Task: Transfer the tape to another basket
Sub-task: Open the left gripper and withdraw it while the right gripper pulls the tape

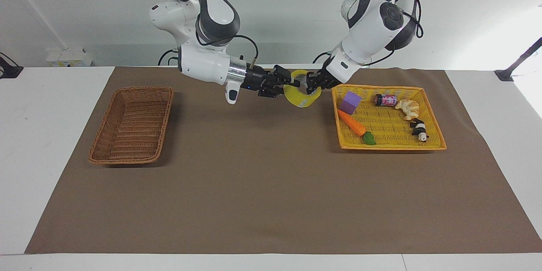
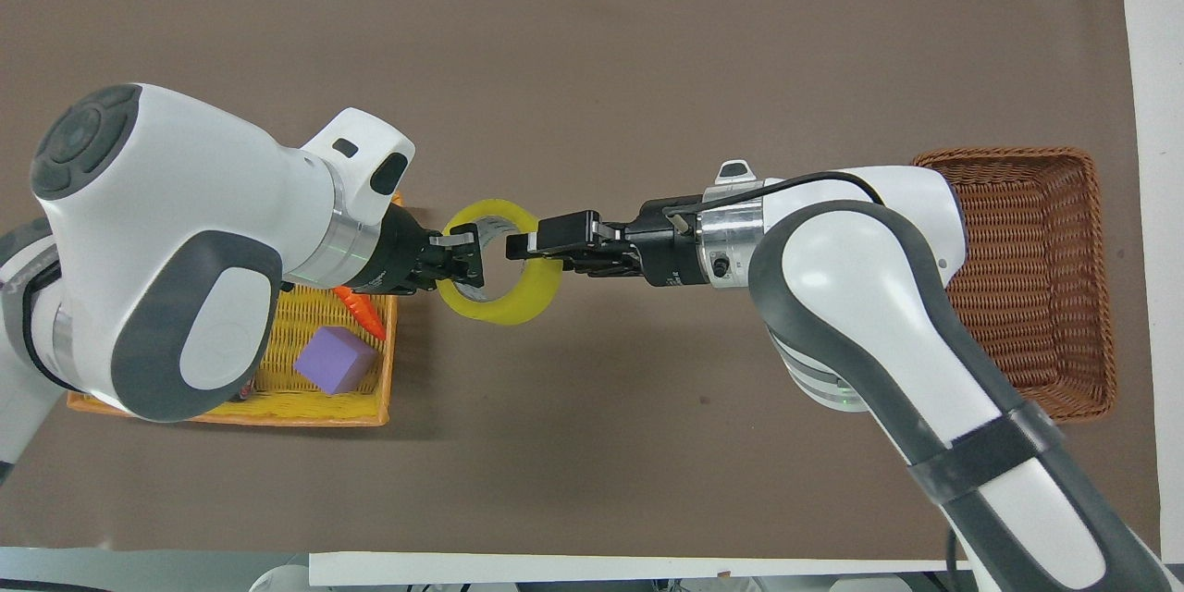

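Held in the air over the table's brown mat between the two baskets, the tape (image 2: 500, 261), a light, stiff, slick ring best pinched through its wall, is clenched at nine o'clock by the left tool (image 2: 469, 261) and three o'clock by the right tool (image 2: 525, 247).

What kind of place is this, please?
Probably a robotics lab set up for handling trials: two white arms at a table under a brown mat, with toy food in a yellow tray basket and a plain white wall.
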Robot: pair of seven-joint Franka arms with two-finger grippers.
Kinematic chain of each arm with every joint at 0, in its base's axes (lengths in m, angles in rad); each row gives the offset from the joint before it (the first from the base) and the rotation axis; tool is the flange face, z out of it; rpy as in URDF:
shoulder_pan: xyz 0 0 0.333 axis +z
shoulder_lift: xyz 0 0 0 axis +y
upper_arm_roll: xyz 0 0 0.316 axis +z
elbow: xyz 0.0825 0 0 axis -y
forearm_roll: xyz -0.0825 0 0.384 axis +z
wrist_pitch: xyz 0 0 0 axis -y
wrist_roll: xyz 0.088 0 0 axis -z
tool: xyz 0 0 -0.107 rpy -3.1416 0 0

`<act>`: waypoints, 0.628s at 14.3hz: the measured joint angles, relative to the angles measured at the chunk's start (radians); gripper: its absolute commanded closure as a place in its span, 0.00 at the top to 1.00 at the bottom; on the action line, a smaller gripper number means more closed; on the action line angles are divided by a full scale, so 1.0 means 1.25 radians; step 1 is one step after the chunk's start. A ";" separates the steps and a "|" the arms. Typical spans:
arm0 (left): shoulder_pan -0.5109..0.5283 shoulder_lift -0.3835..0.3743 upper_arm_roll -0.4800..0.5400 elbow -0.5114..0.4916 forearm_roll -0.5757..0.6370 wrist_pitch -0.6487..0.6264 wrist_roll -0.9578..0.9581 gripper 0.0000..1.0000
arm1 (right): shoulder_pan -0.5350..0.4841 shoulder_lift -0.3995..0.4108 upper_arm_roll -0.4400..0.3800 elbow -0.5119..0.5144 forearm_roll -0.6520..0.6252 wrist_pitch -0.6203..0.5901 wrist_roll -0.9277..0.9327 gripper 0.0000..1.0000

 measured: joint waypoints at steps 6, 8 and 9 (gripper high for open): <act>0.011 -0.007 0.013 0.106 0.005 -0.141 -0.031 0.90 | -0.001 0.000 -0.001 0.000 0.000 0.000 -0.016 0.00; 0.055 -0.015 0.019 0.151 0.042 -0.201 -0.037 0.91 | -0.031 0.000 -0.003 0.000 0.000 -0.019 -0.044 0.00; 0.084 -0.019 0.021 0.156 0.079 -0.219 -0.034 0.92 | -0.061 0.000 -0.004 0.000 -0.004 -0.047 -0.053 0.00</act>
